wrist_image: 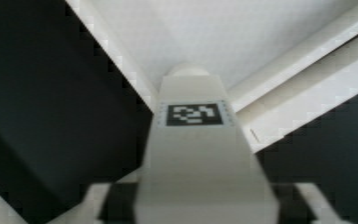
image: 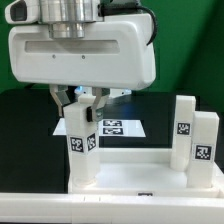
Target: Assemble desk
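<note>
Black tabletop surface under a green backdrop carries the marker board (image: 112,128) at centre. One leg (image: 80,150) stands upright, long axis vertical, on the white desk top (image: 140,185) near its corner at the exterior view's left. Arm hangs straight down over it. Gripper (image: 80,103) has its fingers (image: 64,101) pinching the leg's upper end from both sides. Two more legs (image: 203,146) stand upright at the exterior view's right.

White tagged leg (image: 82,150) upright on tabletop (image: 140,192) (two more legs (image: 195,140) opposite)
</note>
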Tool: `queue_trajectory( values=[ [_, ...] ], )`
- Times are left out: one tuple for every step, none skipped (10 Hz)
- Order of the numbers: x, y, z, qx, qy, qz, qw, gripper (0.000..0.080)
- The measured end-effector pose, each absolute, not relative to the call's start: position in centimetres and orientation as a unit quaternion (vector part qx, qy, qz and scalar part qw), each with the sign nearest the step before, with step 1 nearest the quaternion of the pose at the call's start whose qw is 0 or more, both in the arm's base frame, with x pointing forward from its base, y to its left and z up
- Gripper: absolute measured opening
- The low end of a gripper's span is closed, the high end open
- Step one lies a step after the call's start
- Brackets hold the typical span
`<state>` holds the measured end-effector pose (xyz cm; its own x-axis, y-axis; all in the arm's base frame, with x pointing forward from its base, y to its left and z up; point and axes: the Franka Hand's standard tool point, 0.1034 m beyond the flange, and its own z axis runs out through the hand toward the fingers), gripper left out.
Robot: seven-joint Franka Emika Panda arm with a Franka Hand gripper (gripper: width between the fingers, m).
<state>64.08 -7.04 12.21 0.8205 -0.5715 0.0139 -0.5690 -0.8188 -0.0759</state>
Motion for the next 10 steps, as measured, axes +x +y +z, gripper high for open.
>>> queue_trajectory(
  values=[
    [64.08,-7.04,12.21,-0.953,0.299,-0.018,0.034,0.0288],
    [64.08,-7.03,12.21,-0.952,0.304,-0.018,0.034,0.0288],
    [64.08,-7.03,12.21,-0.949,0.313,-0.017,0.035,0.0288],
    [64.08,-7.04,12.21,-0.949,0.312,-0.018,0.035,0.0288],
    [64.08,-7.03,12.21,-0.948,0.316,-0.017,0.035,0.0288],
    [64.07,-7.02,12.19,-0.935,0.352,-0.016,0.036,0.0288],
    [64.04,-7.08,12.15,-0.92,0.389,-0.015,0.039,0.0288],
    [64.01,-7.14,12.12,-0.898,0.437,-0.013,0.042,0.0288],
    [64.04,-7.09,12.08,-0.871,0.489,-0.013,0.042,0.0288],
    [64.04,-7.1,12.07,-0.855,0.517,-0.012,0.043,0.0289]
  ],
)
